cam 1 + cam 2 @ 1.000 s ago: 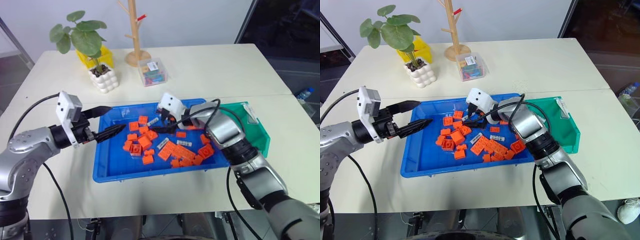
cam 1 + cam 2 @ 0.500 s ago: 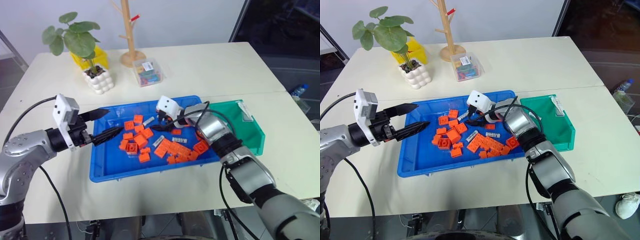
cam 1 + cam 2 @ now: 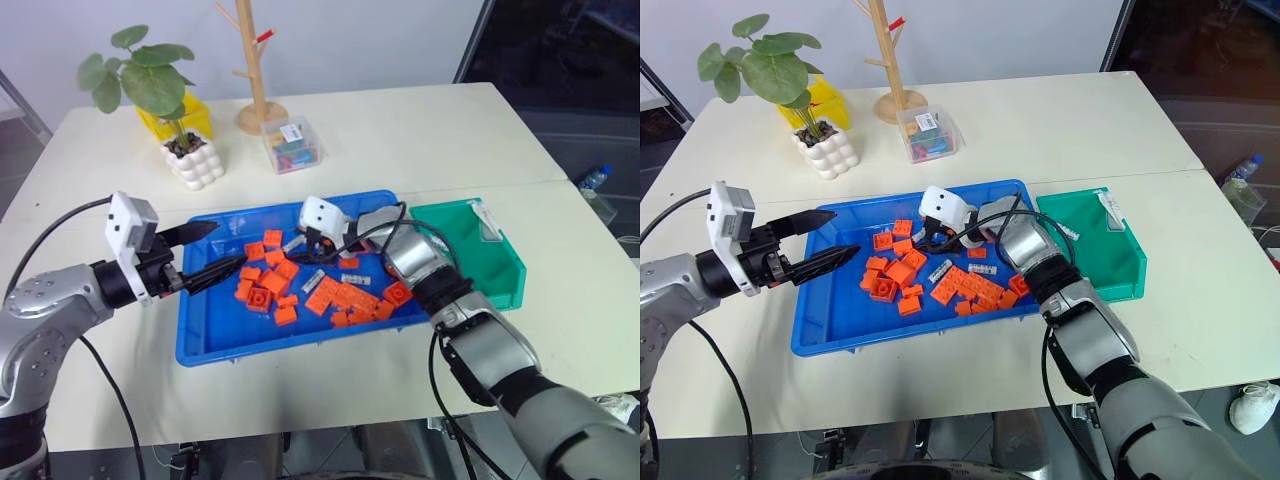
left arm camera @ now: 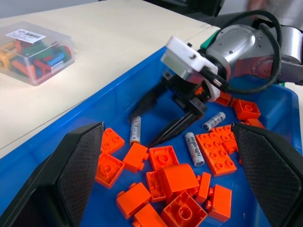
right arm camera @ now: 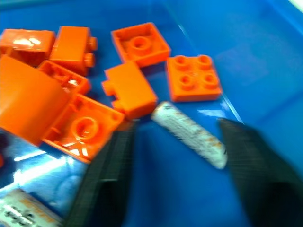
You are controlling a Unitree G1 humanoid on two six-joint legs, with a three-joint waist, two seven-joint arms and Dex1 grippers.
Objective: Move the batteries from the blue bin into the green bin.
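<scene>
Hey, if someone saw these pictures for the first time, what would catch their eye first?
Probably the blue bin mid-table, strewn with orange bricks and a few batteries. The right gripper reaches in with one battery lying between its fingers, while the left gripper hovers open at the bin's left edge. The green bin sits just right of it.

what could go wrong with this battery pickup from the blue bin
The right hand straddles a battery with its fingers still apart. An orange brick lies close beside the battery, so a closing finger could catch it too. The battery lies flat and slim on the blue bin floor, so it may roll or slip out. The green bin sits past more bricks, so a loose grip could drop it on the way.
</scene>
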